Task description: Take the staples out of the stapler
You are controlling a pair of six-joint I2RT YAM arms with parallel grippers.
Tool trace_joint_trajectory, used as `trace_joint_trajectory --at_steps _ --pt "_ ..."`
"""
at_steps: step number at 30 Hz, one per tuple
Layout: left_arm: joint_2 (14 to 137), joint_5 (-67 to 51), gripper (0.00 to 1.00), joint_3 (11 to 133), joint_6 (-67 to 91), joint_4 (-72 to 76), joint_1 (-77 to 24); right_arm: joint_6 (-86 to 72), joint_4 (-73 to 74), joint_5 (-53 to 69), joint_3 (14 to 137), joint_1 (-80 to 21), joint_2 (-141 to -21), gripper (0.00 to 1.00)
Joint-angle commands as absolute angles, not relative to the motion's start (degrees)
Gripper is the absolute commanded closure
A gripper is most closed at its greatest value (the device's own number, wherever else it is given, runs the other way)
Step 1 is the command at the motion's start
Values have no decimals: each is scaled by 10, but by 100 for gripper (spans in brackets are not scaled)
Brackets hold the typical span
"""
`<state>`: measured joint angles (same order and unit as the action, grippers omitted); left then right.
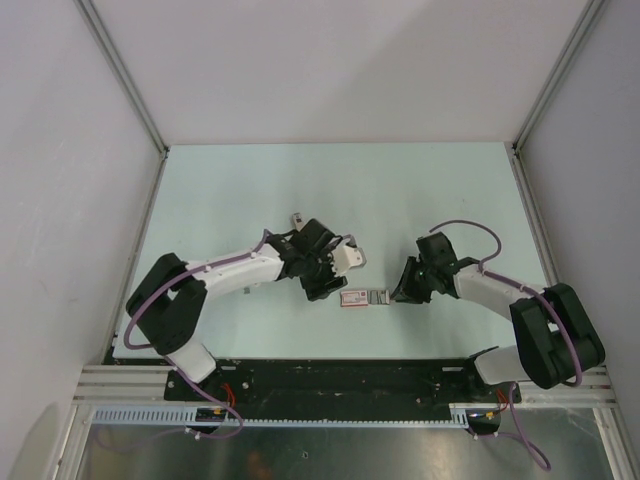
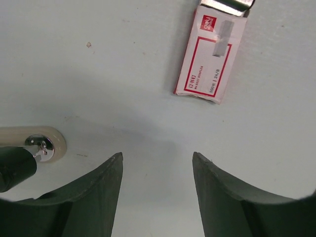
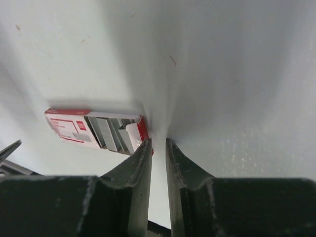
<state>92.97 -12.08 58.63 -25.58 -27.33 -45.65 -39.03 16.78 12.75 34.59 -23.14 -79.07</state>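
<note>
Seen from above, two arms rise from a black mounting plate (image 1: 330, 378) at the near edge of a pale blue-green table (image 1: 330, 185) and bend inward toward each other. Purple cables run along both.

The left end effector (image 1: 330, 287) hangs low over the table, just left of a flat red-and-white box (image 1: 353, 297). In the left wrist view its two dark fingers (image 2: 101, 187) stand well apart with only bare table between them; it holds nothing. At the left edge of that view, cut off by the frame, lies what appears to be the stapler (image 2: 49, 140): a pale rounded end with a silvery rivet, lying on the table beside the left finger and well apart from the box. From above only one end of it can be made out, as the left arm covers the rest.

The right end effector (image 1: 402, 293) sits just right of the box, at its open end. In the right wrist view its fingers (image 3: 140, 163) are open only a narrow slit, and nothing is gripped in it. One fingertip lies at the corner of the box's open end; whether it touches cannot be told. Grey strips (image 3: 106, 132) lie side by side inside the open box.

Beyond the arms the table runs bare to plain white walls (image 1: 330, 70).
</note>
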Motion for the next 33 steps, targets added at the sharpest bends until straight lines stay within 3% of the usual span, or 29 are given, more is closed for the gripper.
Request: trace_joint_trajectory --at_steps 1,33 --pt "944 -98 37 606 -281 -246 -462 -404 120 167 320 -208 -794 78" --pt "997 -68 39 611 -294 -217 -482 -424 52 228 283 -147 -781 79"
